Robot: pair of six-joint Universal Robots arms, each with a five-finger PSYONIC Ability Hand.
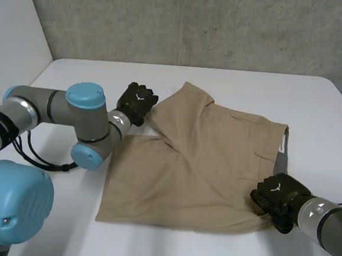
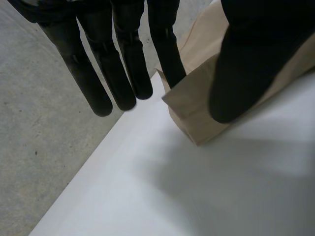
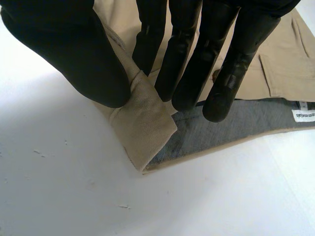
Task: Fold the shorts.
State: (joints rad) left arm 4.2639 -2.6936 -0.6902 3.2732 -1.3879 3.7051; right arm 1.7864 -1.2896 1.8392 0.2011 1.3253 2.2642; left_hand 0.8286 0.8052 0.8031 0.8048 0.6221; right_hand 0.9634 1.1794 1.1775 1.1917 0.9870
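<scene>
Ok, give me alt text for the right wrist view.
The right hand pinches a lifted corner of the tan shorts between thumb and fingers, just over the white table. Beyond its fingertips, the grey lining and a small white label show.

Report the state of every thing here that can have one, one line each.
shorts: spread on the white table, waistband toward the right hand, a corner held in each hand.
left hand: half open on the shorts, thumb and one finger pinching a far leg corner, other fingers straight.
right hand: shut on the shorts, pinching the near waistband corner, grey lining turned up there.
</scene>
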